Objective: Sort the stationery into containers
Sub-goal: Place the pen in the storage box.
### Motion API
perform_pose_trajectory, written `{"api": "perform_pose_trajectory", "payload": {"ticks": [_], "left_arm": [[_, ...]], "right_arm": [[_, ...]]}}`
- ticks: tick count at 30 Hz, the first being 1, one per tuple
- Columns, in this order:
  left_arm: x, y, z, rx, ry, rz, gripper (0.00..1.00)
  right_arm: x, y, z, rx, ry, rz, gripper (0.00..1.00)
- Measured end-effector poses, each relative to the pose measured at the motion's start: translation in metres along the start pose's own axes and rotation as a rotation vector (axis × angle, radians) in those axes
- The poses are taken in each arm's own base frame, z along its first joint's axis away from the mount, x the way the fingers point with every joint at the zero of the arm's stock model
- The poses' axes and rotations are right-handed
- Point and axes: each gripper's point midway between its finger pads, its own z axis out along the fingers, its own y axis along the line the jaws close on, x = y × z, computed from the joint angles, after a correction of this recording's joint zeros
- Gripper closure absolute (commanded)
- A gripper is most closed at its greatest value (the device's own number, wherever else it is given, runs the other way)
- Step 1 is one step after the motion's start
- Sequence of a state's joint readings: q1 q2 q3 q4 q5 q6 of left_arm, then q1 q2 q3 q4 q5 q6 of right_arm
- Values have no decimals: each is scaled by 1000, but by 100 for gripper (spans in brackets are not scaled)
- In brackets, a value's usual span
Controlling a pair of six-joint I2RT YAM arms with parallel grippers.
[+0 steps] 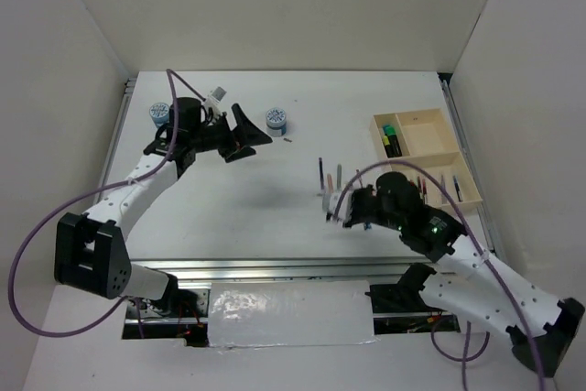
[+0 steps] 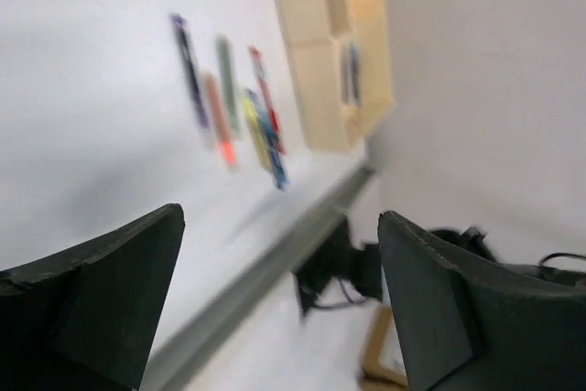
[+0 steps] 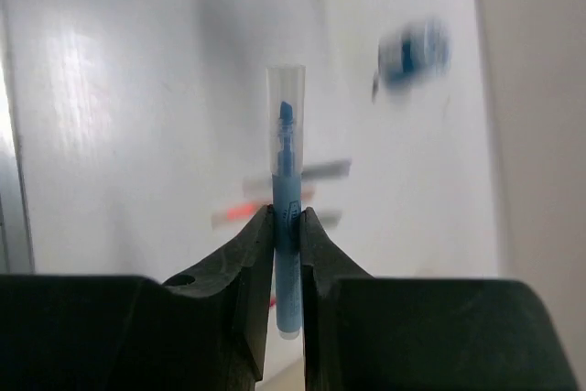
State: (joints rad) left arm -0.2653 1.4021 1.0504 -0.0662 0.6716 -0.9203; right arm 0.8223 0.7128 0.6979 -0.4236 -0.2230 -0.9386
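Here, right gripper (image 3: pixel 287 219) pinching a blue pen (image 3: pixel 286 148) above the table (image 1: pixel 229 203), left of the wooden tray (image 1: pixel 427 137) — left gripper (image 2: pixel 279 254) spread wide near a blue-white pot (image 1: pixel 276 121), loose pens (image 1: pixel 321 173) lying between the arms.

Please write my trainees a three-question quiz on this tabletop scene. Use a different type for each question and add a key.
1. True or false: the left gripper is shut on a highlighter.
2. What is clamped in the right gripper?
A. a blue pen
B. a round pot
C. a green highlighter
3. Fill in the number: ___ round blue-white pots stand on the table.

Key
1. False: it is open and holds nothing.
2. A
3. two
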Motion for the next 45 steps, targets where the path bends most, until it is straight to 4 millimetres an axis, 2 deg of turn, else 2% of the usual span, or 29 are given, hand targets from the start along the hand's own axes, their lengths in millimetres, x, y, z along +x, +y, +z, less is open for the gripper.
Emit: {"api": "perform_pose_trajectory", "payload": {"ticks": [2, 4, 6, 8, 10, 12, 14, 16, 24, 34, 44, 45], "left_arm": [[-13, 12, -5, -75, -62, 42, 1], [-12, 17, -4, -128, -72, 90, 1], [-3, 19, 1, -164, -59, 143, 1], [7, 20, 6, -185, -37, 179, 1], [15, 21, 9, -202, -20, 208, 1], [23, 19, 13, -205, -1, 227, 1], [25, 21, 15, -212, 3, 240, 1], [24, 24, 16, -223, 2, 240, 1], [22, 31, 18, -252, -7, 236, 1], [22, 31, 18, -255, -8, 237, 1], [20, 39, 20, -292, -23, 237, 1], [19, 41, 21, -300, -25, 237, 1]], "right_arm": [[58, -25, -18, 135, 168, 271, 100], [117, -44, -48, 293, 320, 526, 100], [179, -48, -90, 426, 464, 801, 100], [225, -51, -134, 549, 570, 1016, 100], [256, -53, -163, 612, 616, 1176, 100], [275, -52, -178, 636, 629, 1281, 100], [284, -53, -181, 637, 619, 1336, 100], [285, -54, -175, 623, 599, 1368, 100], [278, -52, -134, 525, 550, 1428, 100], [292, -14, -99, 445, 607, 1556, 100], [307, -1, -73, 427, 687, 1591, 84], [309, -1, -72, 432, 696, 1589, 79]]}}
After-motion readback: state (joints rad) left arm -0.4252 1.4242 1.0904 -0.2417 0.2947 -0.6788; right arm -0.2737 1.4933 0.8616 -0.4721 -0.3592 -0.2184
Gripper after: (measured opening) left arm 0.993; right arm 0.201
